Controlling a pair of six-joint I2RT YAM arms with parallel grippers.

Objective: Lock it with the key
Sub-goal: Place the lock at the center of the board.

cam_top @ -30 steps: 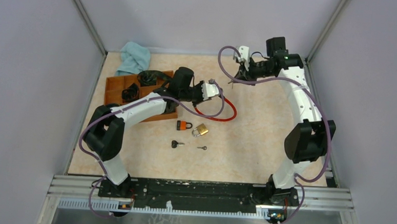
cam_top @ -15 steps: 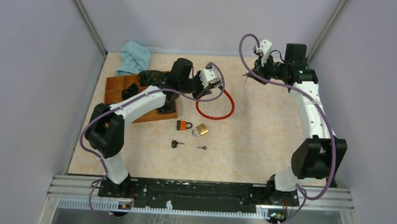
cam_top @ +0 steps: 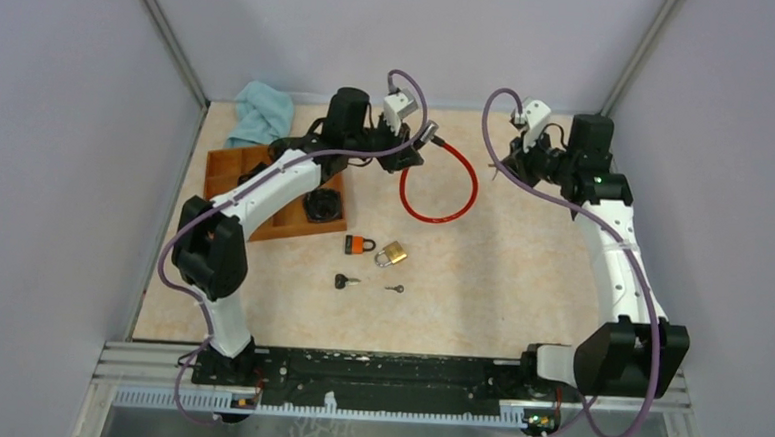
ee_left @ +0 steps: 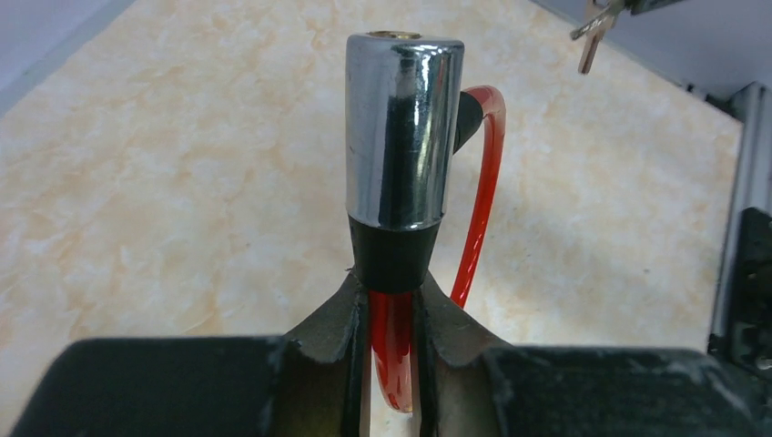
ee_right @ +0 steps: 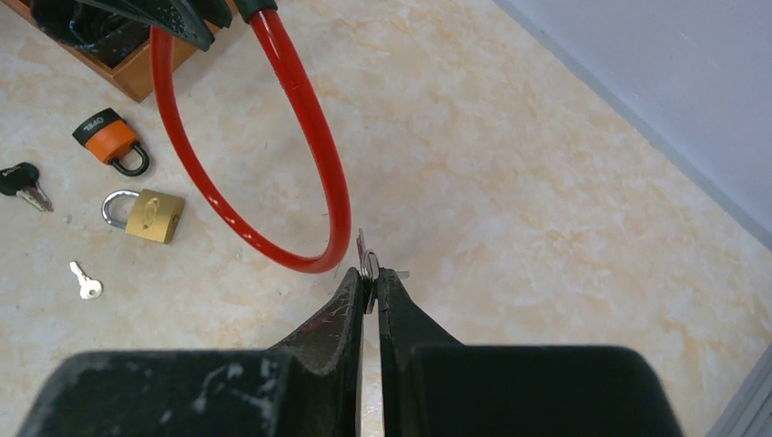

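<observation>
key [ee_right: 367, 264] was pinched in your right claw [ee_right: 369, 289], near the cable lock [ee_left: 401, 137] pinched in your left claw [ee_left: 393, 305] above the worktop [ee_right: 546, 228]; it could twist and miss the keyhole [ee_left: 393, 35].

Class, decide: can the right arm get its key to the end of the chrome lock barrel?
Probably yes: the left fingers hold the cable lock up in open air, and nothing lies between its chrome barrel and the key.

From my left end effector [cam_top: 414, 145] the cable lock [cam_top: 440, 186] hangs over the far worktop [cam_top: 521, 276]. My right end effector [cam_top: 507, 166], with the key [ee_right: 367, 258], is to its right. Before it lie the left padlock [cam_top: 360, 244] and right padlock [cam_top: 393, 253].
</observation>
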